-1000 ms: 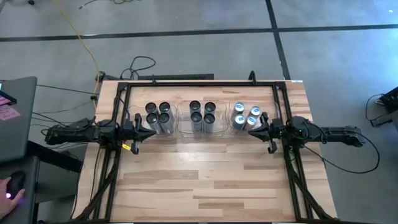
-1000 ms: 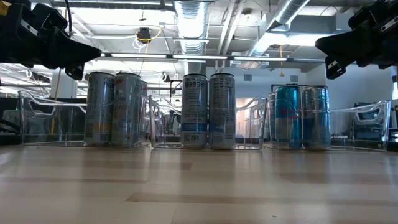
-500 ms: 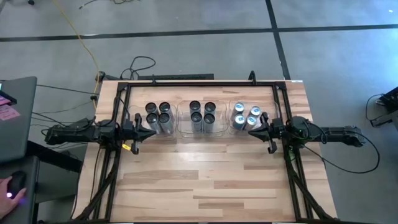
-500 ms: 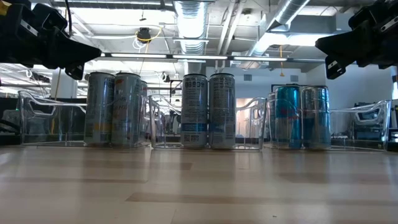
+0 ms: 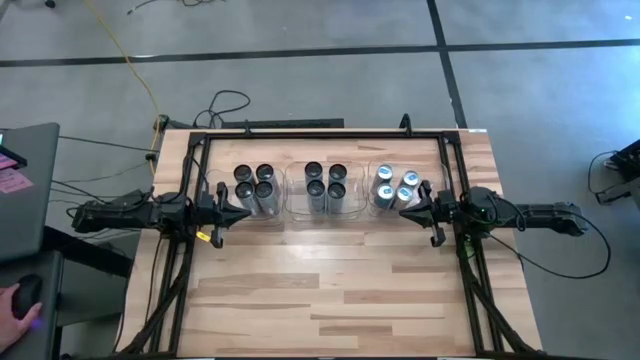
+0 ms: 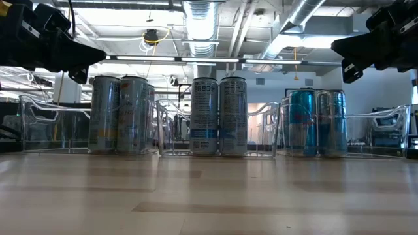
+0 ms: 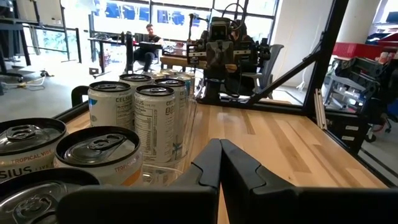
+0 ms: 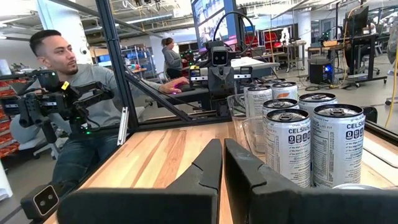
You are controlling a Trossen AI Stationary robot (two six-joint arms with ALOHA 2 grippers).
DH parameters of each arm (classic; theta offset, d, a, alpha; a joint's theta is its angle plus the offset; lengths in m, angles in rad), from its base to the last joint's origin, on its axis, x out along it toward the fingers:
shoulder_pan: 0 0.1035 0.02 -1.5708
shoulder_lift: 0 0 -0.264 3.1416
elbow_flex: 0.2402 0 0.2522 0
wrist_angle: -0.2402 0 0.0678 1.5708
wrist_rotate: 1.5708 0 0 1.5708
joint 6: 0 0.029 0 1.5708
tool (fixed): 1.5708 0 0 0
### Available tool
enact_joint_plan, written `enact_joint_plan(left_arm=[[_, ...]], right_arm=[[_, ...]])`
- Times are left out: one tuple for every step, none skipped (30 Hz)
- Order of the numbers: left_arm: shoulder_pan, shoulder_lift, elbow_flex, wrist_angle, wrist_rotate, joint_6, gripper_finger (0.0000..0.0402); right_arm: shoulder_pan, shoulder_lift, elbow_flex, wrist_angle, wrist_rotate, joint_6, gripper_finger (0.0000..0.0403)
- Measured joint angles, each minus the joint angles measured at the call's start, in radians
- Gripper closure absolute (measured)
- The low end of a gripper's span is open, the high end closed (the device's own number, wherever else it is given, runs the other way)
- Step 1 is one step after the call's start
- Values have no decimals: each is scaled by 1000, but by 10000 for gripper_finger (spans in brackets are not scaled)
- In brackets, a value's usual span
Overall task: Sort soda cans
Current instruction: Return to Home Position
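Twelve upright cans stand on their bases in three clear bins in a row across the table's far part. Four dark-topped cans (image 5: 253, 186) are in the left bin (image 5: 224, 196), four dark-topped cans (image 5: 325, 186) in the middle bin (image 5: 292, 200), and four light blue-topped cans (image 5: 395, 188) in the right bin (image 5: 373, 172). My left gripper (image 5: 243, 212) hovers, shut, just near of the left bin, above can-top height (image 6: 98, 53). My right gripper (image 5: 404, 211) hovers, shut, just near of the right bin (image 6: 336, 46). Both point inward and touch nothing.
Bare wooden table (image 5: 330, 290) stretches from the bins to the near edge. A black frame (image 5: 320, 135) runs along the far edge and down both sides. A seated person (image 8: 81, 118) shows beyond the table's left side, with a hand on a mouse (image 5: 20, 298).
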Motion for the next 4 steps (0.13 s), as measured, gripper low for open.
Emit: enact_joint_plan(left_arm=[[0, 0, 0, 0, 0, 0, 401], [0, 0, 0, 0, 0, 0, 401], [0, 0, 0, 0, 0, 0, 401], [0, 0, 0, 0, 0, 0, 401]], right_arm=[[0, 0, 0, 0, 0, 0, 367], [0, 0, 0, 0, 0, 0, 367], [0, 0, 0, 0, 0, 0, 367], [0, 0, 0, 0, 0, 0, 367]])
